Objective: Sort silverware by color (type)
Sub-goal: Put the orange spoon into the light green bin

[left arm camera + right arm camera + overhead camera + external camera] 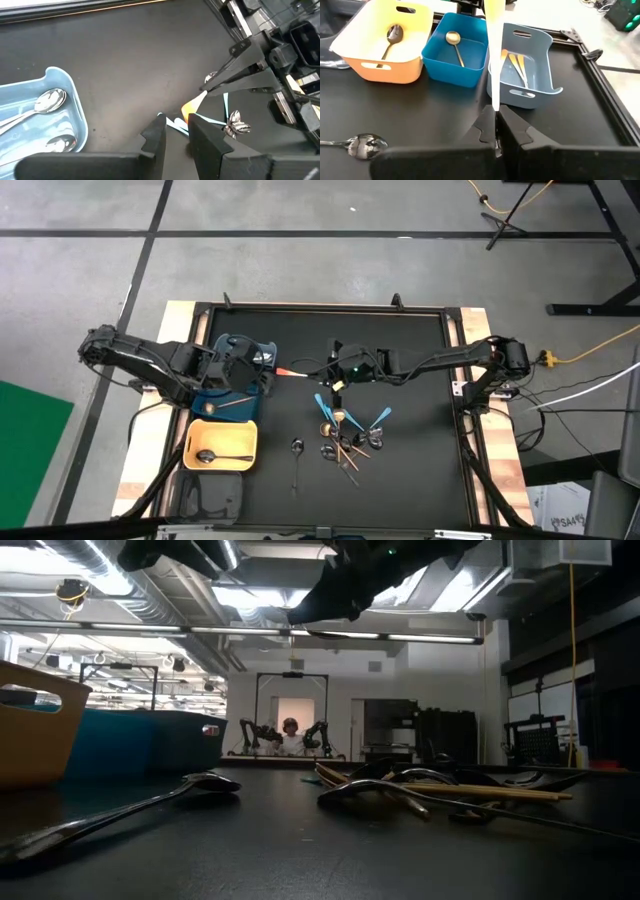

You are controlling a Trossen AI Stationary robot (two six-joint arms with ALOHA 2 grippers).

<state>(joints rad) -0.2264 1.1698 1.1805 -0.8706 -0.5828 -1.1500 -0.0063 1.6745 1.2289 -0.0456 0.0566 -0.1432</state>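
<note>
Right gripper [496,131] clamped on orange-handled utensil [292,370], above mat.
Left gripper [175,137] part open, holding nothing (over the light blue bin [262,352]).

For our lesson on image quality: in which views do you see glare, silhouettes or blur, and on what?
Low view: the arms overhead are black silhouettes against bright ceiling lights; the near spoon is soft. Right wrist view: the orange-handled piece in the right gripper is washed out to pale yellow. Left wrist view: spoons in the light blue bin gleam.
</note>
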